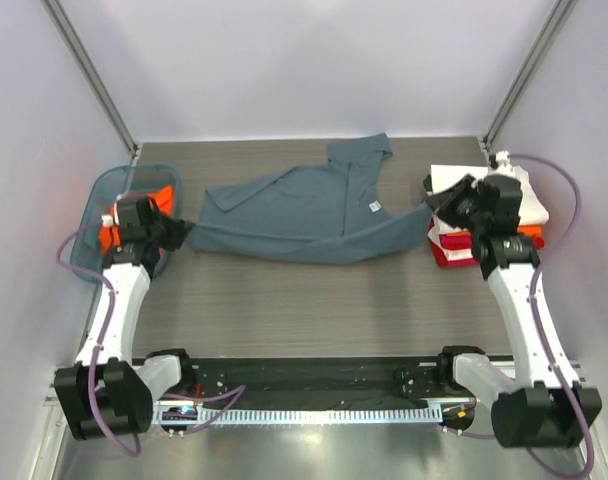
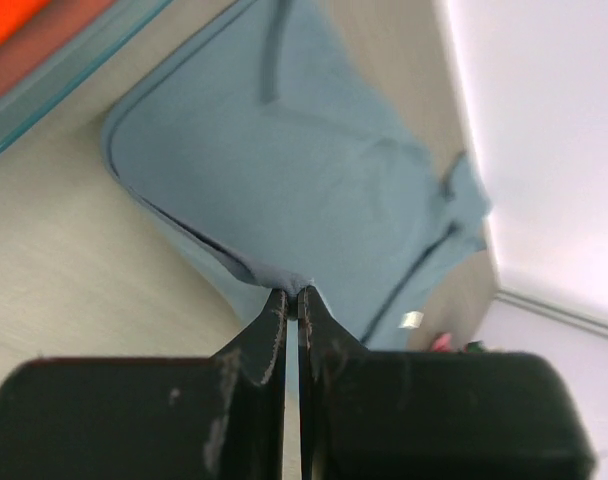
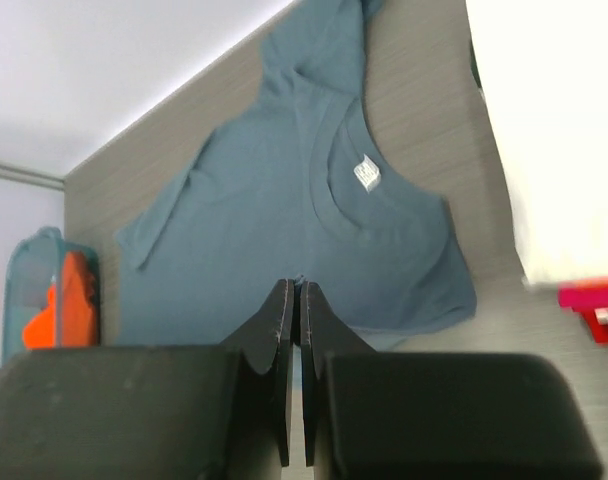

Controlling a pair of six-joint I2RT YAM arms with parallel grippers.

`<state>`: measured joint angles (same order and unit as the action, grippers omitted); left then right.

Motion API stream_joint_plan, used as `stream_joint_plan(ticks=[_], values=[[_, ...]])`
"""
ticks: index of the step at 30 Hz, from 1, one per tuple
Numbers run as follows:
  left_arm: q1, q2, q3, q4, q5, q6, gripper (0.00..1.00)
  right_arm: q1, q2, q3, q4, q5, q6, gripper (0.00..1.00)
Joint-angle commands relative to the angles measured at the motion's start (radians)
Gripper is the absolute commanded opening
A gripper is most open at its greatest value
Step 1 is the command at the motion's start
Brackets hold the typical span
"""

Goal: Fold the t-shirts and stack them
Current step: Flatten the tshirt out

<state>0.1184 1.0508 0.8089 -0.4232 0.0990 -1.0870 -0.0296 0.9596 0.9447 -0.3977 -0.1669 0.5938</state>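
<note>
A slate blue-grey t-shirt [image 1: 304,210] lies stretched across the middle of the table, its white neck label [image 1: 375,206] facing up. My left gripper [image 1: 184,232] is shut on the shirt's left corner; in the left wrist view the cloth [image 2: 314,190] bunches between the tips [image 2: 292,292]. My right gripper [image 1: 436,205] is shut on the shirt's right edge, and in the right wrist view a bit of fabric [image 3: 284,210] is pinched at the tips [image 3: 294,285]. A folded stack stands at the right, a white shirt [image 1: 529,195] on top with orange and red [image 1: 449,255] ones under it.
A teal plastic basket [image 1: 94,200] sits at the table's left edge with an orange shirt [image 1: 164,198] in it, right behind my left gripper. White walls close in the back and both sides. The folded stack [image 3: 554,130] lies just right of my right gripper.
</note>
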Motion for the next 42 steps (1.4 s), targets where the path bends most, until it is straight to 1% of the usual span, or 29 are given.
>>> stream_joint_plan(ticks=[1,2,4,5,6,8,9,10,12,13,14,15,16,18,19,21,23,24,26,27,29,30,31,34,36,39,40,41,42], values=[[0.007,0.080,0.266,0.013,0.010,0.044,0.00,-0.004,0.083,0.300,0.082,0.020,-0.017,0.01],[0.006,0.096,0.403,-0.012,0.013,0.065,0.00,-0.004,0.100,0.356,0.080,0.021,-0.017,0.01],[0.007,0.117,0.522,-0.078,0.005,0.081,0.00,-0.003,0.117,0.458,0.083,0.015,-0.014,0.01],[0.007,0.115,0.583,-0.098,-0.007,0.090,0.00,-0.003,0.117,0.544,0.091,0.014,-0.018,0.01],[0.009,0.107,0.678,-0.118,-0.008,0.093,0.00,-0.003,0.102,0.583,0.091,0.010,-0.025,0.01],[0.007,0.072,0.758,-0.158,-0.008,0.098,0.00,-0.003,0.065,0.665,0.120,0.000,-0.052,0.01],[0.007,0.054,0.804,-0.158,0.002,0.101,0.00,-0.003,0.042,0.680,0.137,-0.002,-0.060,0.01],[0.009,-0.004,0.814,-0.149,0.002,0.099,0.00,-0.004,-0.023,0.689,0.160,-0.002,-0.068,0.01],[0.007,-0.076,0.814,-0.117,-0.016,0.098,0.00,-0.003,-0.093,0.687,0.241,0.006,-0.087,0.01],[0.007,-0.112,0.806,-0.083,-0.028,0.098,0.01,-0.003,-0.167,0.686,0.270,0.010,-0.095,0.01],[0.009,-0.182,0.802,-0.069,-0.048,0.098,0.00,-0.003,-0.198,0.684,0.324,0.021,-0.103,0.01],[0.007,-0.211,0.799,-0.057,-0.082,0.096,0.00,-0.003,-0.229,0.686,0.345,0.029,-0.117,0.01],[0.007,-0.234,0.803,-0.042,-0.090,0.095,0.00,-0.003,-0.248,0.697,0.355,0.039,-0.124,0.01],[0.007,-0.282,0.815,-0.037,-0.139,0.093,0.01,-0.001,-0.256,0.770,0.329,0.052,-0.150,0.01],[0.007,-0.287,0.825,-0.038,-0.154,0.091,0.00,-0.001,-0.251,0.816,0.315,0.053,-0.158,0.01],[0.007,-0.261,0.858,-0.045,-0.153,0.090,0.00,-0.001,-0.226,0.839,0.304,0.084,-0.160,0.01],[0.006,-0.226,0.887,-0.084,-0.134,0.085,0.00,0.000,-0.170,0.884,0.265,0.110,-0.144,0.01],[0.007,-0.183,0.891,-0.118,-0.128,0.081,0.00,-0.001,-0.142,0.904,0.241,0.116,-0.141,0.01],[0.007,-0.146,0.866,-0.147,-0.127,0.075,0.00,-0.001,-0.092,0.942,0.183,0.115,-0.108,0.01],[0.007,-0.124,0.840,-0.167,-0.136,0.070,0.00,-0.001,-0.037,0.944,0.168,0.103,-0.092,0.01],[0.007,-0.111,0.739,-0.181,-0.180,0.047,0.01,-0.001,0.014,0.915,0.140,0.066,-0.037,0.01],[0.007,-0.101,0.695,-0.164,-0.188,0.042,0.00,-0.001,0.055,0.893,0.134,0.057,-0.022,0.01],[0.007,-0.100,0.606,-0.145,-0.188,0.041,0.00,-0.001,0.076,0.844,0.129,0.041,-0.009,0.01],[0.007,-0.071,0.468,-0.071,-0.177,0.006,0.00,-0.001,0.151,0.755,0.129,0.044,0.027,0.01],[0.006,-0.040,0.431,-0.010,-0.159,-0.020,0.00,-0.001,0.197,0.744,0.129,0.044,0.035,0.01],[0.007,0.053,0.466,0.043,-0.137,-0.037,0.00,-0.001,0.306,0.810,0.129,0.046,0.038,0.01],[0.007,0.089,0.536,0.049,-0.131,-0.042,0.00,-0.003,0.336,0.891,0.126,0.044,0.038,0.01],[0.009,0.154,0.585,0.050,-0.124,-0.044,0.00,-0.004,0.411,0.948,0.120,0.043,0.038,0.01],[0.007,0.196,0.639,0.050,-0.113,-0.042,0.00,-0.006,0.450,1.012,0.111,0.037,0.040,0.01]])
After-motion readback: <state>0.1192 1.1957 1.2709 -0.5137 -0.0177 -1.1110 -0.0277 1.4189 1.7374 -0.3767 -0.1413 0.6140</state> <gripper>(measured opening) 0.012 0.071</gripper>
